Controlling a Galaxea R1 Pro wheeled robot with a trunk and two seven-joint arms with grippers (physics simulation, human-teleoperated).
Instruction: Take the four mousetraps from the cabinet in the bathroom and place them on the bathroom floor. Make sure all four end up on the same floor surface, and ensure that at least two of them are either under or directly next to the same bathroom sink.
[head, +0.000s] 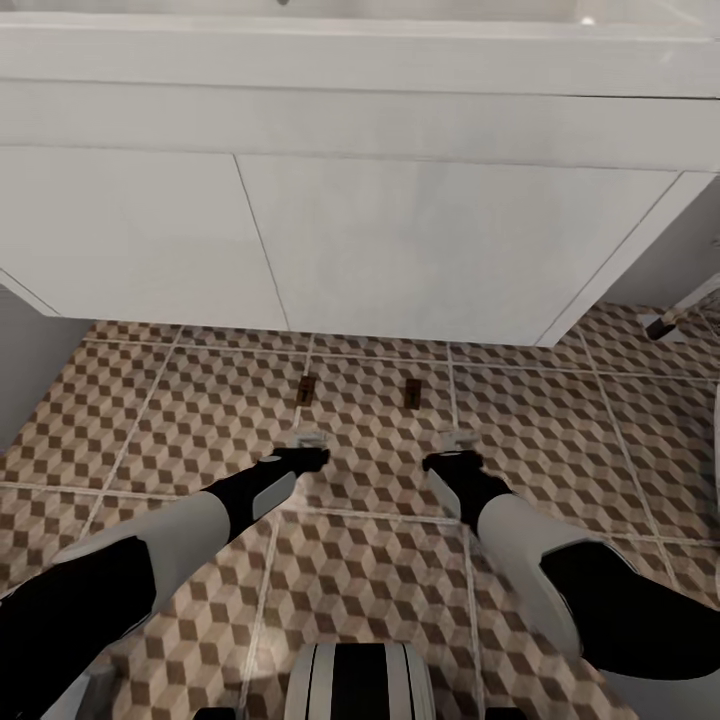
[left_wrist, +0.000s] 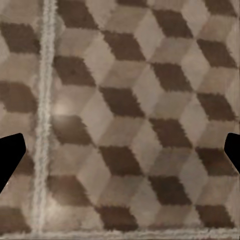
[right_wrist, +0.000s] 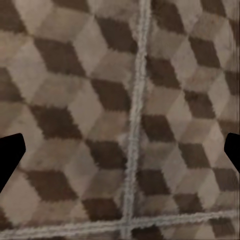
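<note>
Bathroom, head cam: the sink (head: 400, 240), a long white vanity with flat handleless fronts, spans the frame from 10 to 2 o'clock, hung clear of the bathroom floor (head: 560, 420). Two mousetraps, one (head: 306, 390) and a second (head: 411, 394), lie flat on the cube-print tile just in front of the vanity's lower edge, at approx. 12 o'clock from the robot, well apart from each other. By the look of it they sit there to meet the next-to-sink rule.

Both arms reach fwd and down. Left gripper (head: 311, 441) and right gripper (head: 458, 441) hover just short of the traps; wrist cams show fingers (left_wrist: 11, 157) spread wide, nothing held, bare tile between.

At 2 o'clock, a dark-tipped object (head: 662, 326) rests on the floor; ID unclear. Nothing blocks the traps.
</note>
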